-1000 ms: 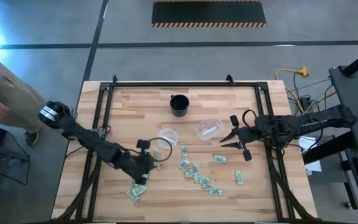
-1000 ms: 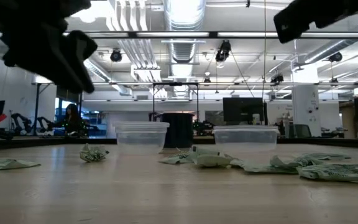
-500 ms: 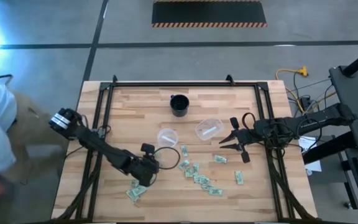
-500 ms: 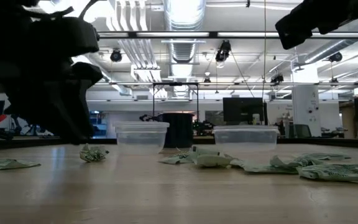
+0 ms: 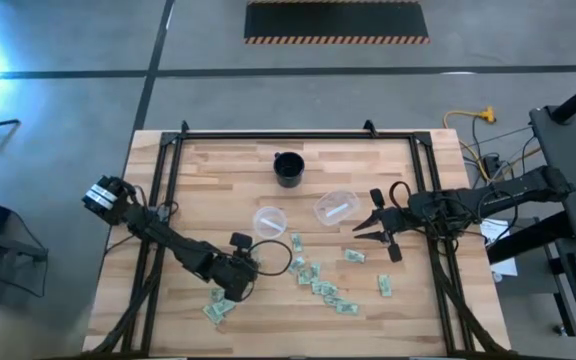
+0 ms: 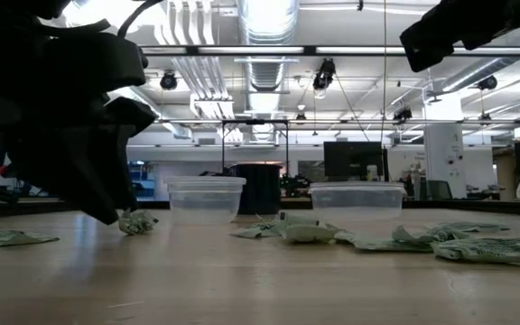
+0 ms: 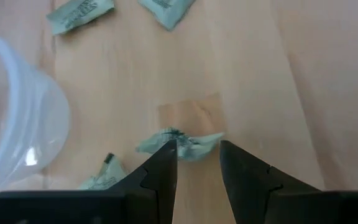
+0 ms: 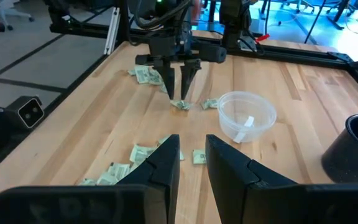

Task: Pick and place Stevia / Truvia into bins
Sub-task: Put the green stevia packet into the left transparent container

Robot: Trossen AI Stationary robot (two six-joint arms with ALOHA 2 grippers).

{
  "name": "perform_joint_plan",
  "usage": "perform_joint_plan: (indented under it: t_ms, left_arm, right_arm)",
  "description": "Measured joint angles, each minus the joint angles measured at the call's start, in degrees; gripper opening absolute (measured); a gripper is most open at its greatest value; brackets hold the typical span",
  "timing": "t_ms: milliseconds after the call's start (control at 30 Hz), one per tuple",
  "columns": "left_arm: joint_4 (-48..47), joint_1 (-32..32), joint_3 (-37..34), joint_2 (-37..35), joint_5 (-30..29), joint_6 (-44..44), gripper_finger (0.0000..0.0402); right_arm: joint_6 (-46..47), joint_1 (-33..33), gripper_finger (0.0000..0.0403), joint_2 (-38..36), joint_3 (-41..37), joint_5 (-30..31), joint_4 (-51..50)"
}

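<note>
Green-and-white packets lie scattered on the wooden table, and a few more sit nearer the front edge. Two clear cups stand behind them. My left gripper is open and low over one crumpled packet, pointing down, with one finger on each side of it. The right wrist view shows the same: left gripper, packet. My right gripper hovers open by the right cup. My left gripper stands from above over the crumpled packet, which lies on the table, with one fingertip at each of its ends. Whether the fingertips touch it I cannot tell.
A black cup stands toward the far edge. One clear cup has a white strip and sits close beside my left gripper, also seen as the cup wall. Loose packets lie around it. Bare wood lies at the far corners.
My left gripper has moved a little toward the near edge and come down from well above the table to the crumpled packet. A person at the table's left side has walked out of view. The right arm has kept still.
</note>
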Motion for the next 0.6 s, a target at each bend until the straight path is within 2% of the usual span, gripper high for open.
perform_joint_plan:
  t_ms: [600]
  left_arm:
    - [0.4, 1.6, -0.5, 0.0, 0.1, 1.5, 0.0105]
  right_arm:
    - [0.2, 0.0, 0.0068, 0.0, 0.0, 0.0, 0.7]
